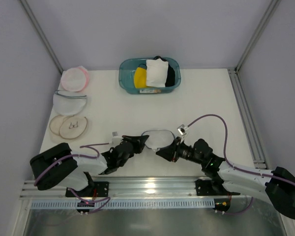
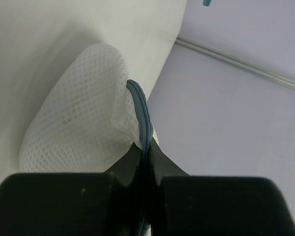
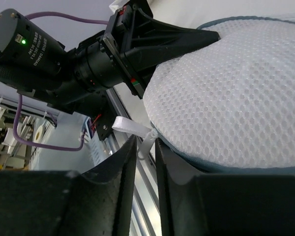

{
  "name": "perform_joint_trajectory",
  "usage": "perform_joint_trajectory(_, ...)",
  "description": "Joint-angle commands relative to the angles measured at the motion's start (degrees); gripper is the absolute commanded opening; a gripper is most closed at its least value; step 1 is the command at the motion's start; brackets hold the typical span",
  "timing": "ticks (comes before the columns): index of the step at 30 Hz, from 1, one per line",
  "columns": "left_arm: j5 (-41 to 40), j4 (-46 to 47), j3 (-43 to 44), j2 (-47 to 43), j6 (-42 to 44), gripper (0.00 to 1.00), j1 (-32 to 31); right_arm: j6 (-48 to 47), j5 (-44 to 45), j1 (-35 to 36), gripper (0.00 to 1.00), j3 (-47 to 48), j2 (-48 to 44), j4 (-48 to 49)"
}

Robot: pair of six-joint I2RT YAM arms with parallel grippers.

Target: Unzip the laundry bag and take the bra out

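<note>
The laundry bag (image 1: 158,139) is at the near middle of the table (image 1: 113,110), between the two arms. The left gripper (image 2: 147,164) is pressed together on its dark zipper rim (image 2: 141,110). The right gripper (image 3: 146,147) has its fingers narrow around the white pull tab (image 3: 130,125) — if they already nip it, I cannot tell. The zipper looks closed to me, so all the unzipping is left. The bra — inside, I judge — is not to be seen.

far of laundry bag (image 1: 157,139): basket (image 1: 124,78) | left: pouches (image 1: 70,102) — right: bare table (image 1: 211,108)
</note>
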Motion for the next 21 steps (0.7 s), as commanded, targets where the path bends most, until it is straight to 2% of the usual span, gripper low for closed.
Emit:
perform_joint_trajectory(1, 0.93, 2.38, -0.46, 0.87, -3.50, 0.00, -0.74, -2.66, 5.20, 0.16, 0.24, 0.31, -3.79, -1.56)
perform_joint_trajectory(2, 1.02, 2.73, -0.54, 1.22, -3.50, 0.00, -0.74, -2.84, 5.46, 0.16, 0.20, 0.40, -4.67, -3.74)
perform_joint_trajectory(3, 0.93, 3.08, -0.72, 1.39, -3.41, 0.00, -0.74, -3.10, 6.07, 0.16, 0.12, 0.66, -5.37, -5.16)
perform_joint_trajectory(6, 0.58, 4.57, -0.98, 1.84, -2.71, 0.00, -0.74, -3.98, 7.65, 0.16, 0.04, 2.41, -8.71, -12.62)
perform_joint_trajectory(11, 0.66, 4.41, -1.42, 0.52, 2.11, 0.00, -0.22, -6.08, 8.80, 0.25, 0.04, 7.51, -12.31, -31.57)
perform_joint_trajectory(16, 7.77, 2.03, -0.90, -1.85, 10.64, 0.00, 3.12, -8.89, 13.88, 0.25, 0.04, 13.31, -14.35, -49.42)
perform_joint_trajectory(19, 13.22, -3.05, 0.94, -3.87, 18.10, 0.00, 5.50, -10.12, 15.66, 0.25, 0.04, 17.35, -12.86, -57.08)
perform_joint_trajectory(20, 15.06, -5.94, 3.74, -4.66, 20.56, 0.00, 6.02, -10.13, 18.79, 0.25, 0.04, 19.36, -11.89, -58.68)
perform_joint_trajectory(21, 15.52, -13.45, 5.33, -5.54, 25.54, 0.00, 6.46, -10.13, 19.34, 0.25, 0.04, 20.17, -10.32, -60.00)
